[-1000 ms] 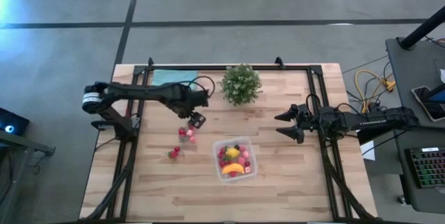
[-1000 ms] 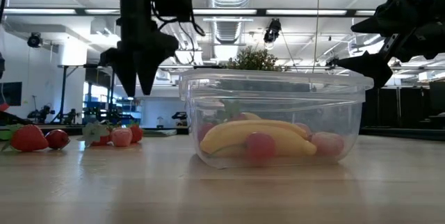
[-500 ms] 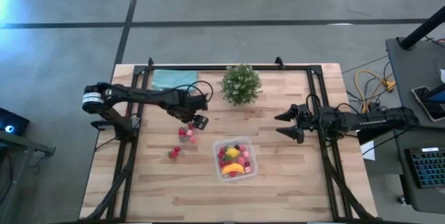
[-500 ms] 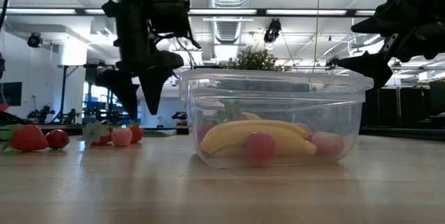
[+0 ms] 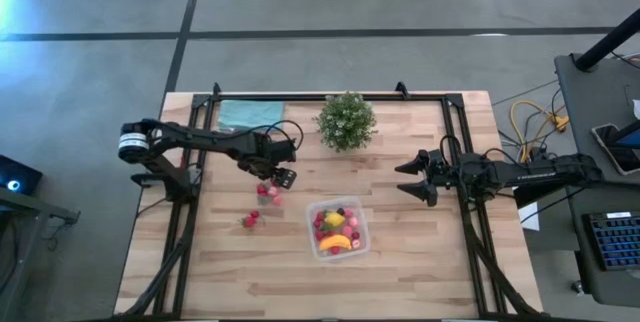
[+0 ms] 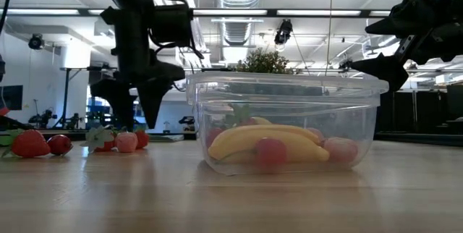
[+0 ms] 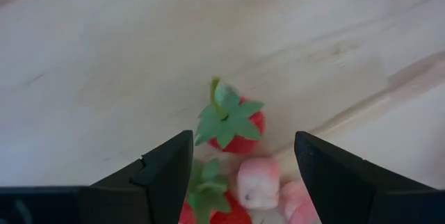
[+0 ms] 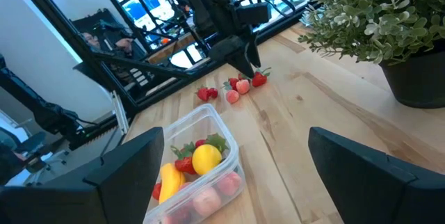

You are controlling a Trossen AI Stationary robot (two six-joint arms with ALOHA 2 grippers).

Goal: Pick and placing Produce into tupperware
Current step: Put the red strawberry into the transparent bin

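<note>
red strawberries partly hidden between open left claw fingers.

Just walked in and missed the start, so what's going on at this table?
A two-armed robot is packing toy fruit into a clear tupperware, which already holds a banana, a lemon and several berries. The left end effector hovers open just above a cluster of loose strawberries, holding nothing. Two more berries lie nearer the table's front. The right end effector waits open off to the side.
</note>
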